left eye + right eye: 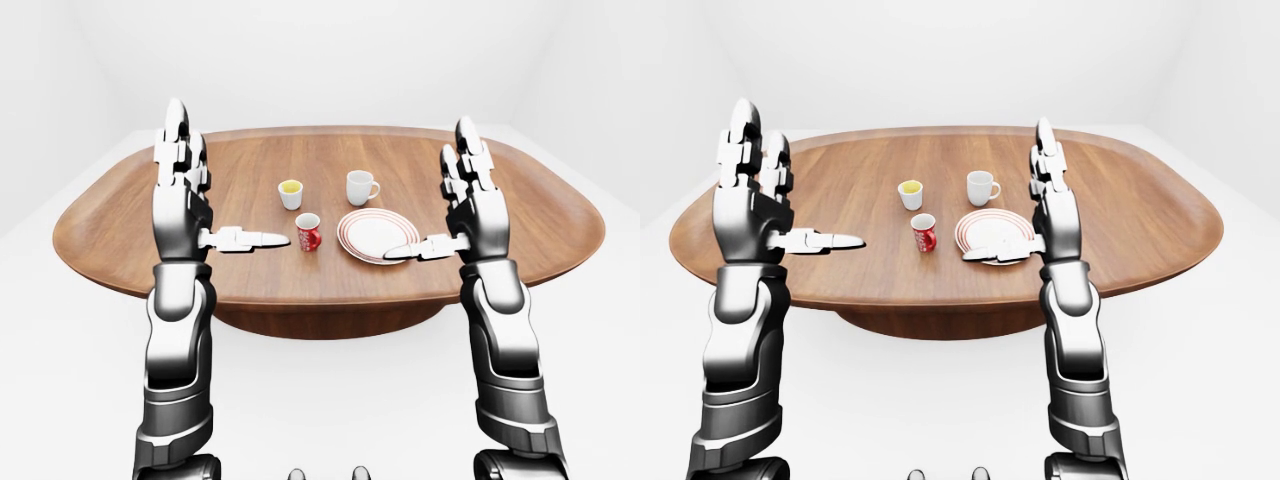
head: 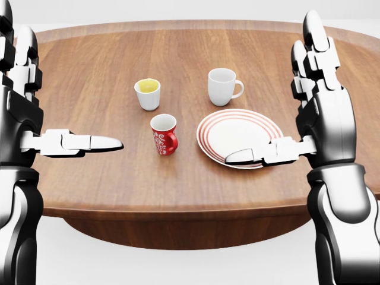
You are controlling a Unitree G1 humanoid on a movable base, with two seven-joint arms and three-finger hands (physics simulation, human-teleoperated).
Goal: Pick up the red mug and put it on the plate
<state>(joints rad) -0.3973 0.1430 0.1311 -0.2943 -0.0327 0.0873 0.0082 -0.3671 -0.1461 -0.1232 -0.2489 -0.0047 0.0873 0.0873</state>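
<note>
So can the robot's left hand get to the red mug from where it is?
Probably not. The left hand is open, and one of its fingers points toward the red mug, but the robot is still too far back from the table. The yellow cup and the plate are off to the side.

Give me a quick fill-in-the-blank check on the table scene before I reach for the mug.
1. The red mug stands to the ____ of the plate in the head view.
2. The small white cup holds something ____ in colour.
3. The white mug has its handle pointing to the view's ____.
4. Both the left hand and right hand are ____.

Missing words: left; yellow; right; open
</note>
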